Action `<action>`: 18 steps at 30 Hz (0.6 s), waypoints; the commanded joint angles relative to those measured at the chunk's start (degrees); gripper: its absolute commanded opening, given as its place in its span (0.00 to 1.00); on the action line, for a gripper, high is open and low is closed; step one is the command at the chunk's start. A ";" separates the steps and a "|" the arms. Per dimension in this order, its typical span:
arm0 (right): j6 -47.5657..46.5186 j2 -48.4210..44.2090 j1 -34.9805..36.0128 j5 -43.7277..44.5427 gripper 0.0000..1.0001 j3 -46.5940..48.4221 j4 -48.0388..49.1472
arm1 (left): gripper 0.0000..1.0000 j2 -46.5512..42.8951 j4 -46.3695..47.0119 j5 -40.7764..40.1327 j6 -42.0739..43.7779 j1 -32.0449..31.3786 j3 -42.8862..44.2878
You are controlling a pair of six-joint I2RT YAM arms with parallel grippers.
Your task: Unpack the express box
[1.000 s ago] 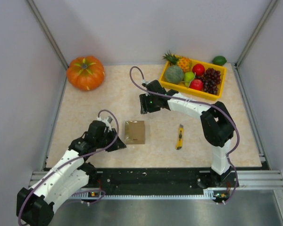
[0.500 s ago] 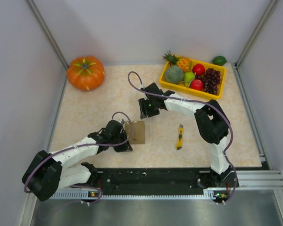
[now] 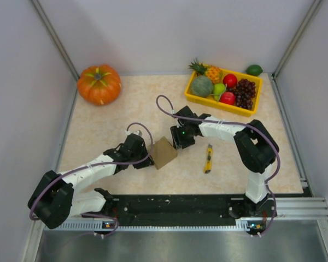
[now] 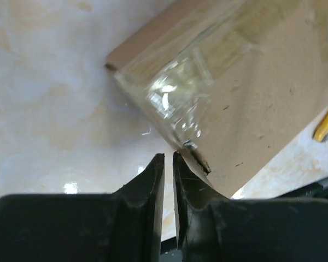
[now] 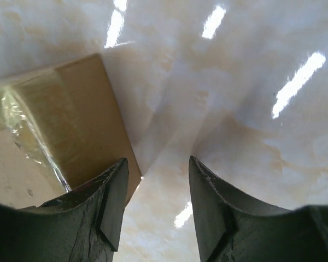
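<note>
Nearly shut: left gripper (image 4: pixel 168 155), only thin slit between fingers, nothing seen gripped; tips just at taped lower corner of express box (image 4: pixel 251 93). Right gripper (image 5: pixel 157 161) about half open, holding nothing; one finger right at box edge, contact unclear. Box sits between both grippers, mid-table toward near edge, turned cornerwise to table edges, clear tape over seam. Yellow utility knife (image 3: pixel 208 158) lies right of box, apart. Pumpkin (image 3: pixel 99 84) at far left corner. Yellow fruit tray (image 3: pixel 244 112) at far right corner, green fruit (image 3: pixel 254 70) just behind it.
</note>
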 commanded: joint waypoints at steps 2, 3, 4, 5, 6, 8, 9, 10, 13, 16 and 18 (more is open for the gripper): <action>-0.16 -7.90 0.44 -2.29 0.48 -4.65 0.06 | 0.19 -0.07 1.07 -8.04 -1.13 0.37 4.60; -0.16 -8.70 0.97 -2.20 0.48 -6.05 0.06 | 0.20 0.19 1.42 -8.74 -0.95 0.54 4.87; 0.02 -10.44 1.32 -2.11 0.48 -6.85 0.24 | 0.20 0.54 1.60 -9.01 -0.86 0.72 5.39; 0.19 -11.25 1.50 -1.94 0.48 -7.55 0.33 | 0.21 0.89 1.95 -9.01 -0.78 1.42 5.66; 0.45 -12.04 2.63 -0.80 0.47 -9.04 0.33 | 0.21 1.94 2.21 -8.84 -0.78 1.86 5.92; 1.33 -14.67 3.95 1.48 0.47 -10.54 0.68 | 0.22 3.17 3.35 -6.21 -0.60 4.22 6.62; 1.60 -15.29 4.92 3.23 0.47 -11.42 0.68 | 0.22 4.48 3.62 -5.42 -0.60 5.02 6.97; 2.21 -15.73 6.15 3.60 0.47 -11.77 0.68 | 0.23 4.93 3.71 -3.50 -0.51 5.72 7.59; 4.84 -16.96 7.39 5.00 0.47 -12.92 0.59 | 0.26 6.60 3.80 -2.60 0.63 8.27 8.90; 5.99 -19.77 7.39 7.81 0.47 -13.71 -0.55 | 0.27 7.31 0.73 -2.16 1.33 10.47 10.66; 6.08 -23.44 7.39 10.44 0.48 -13.71 -2.21 | 0.27 6.53 -2.08 -3.82 1.69 11.62 11.46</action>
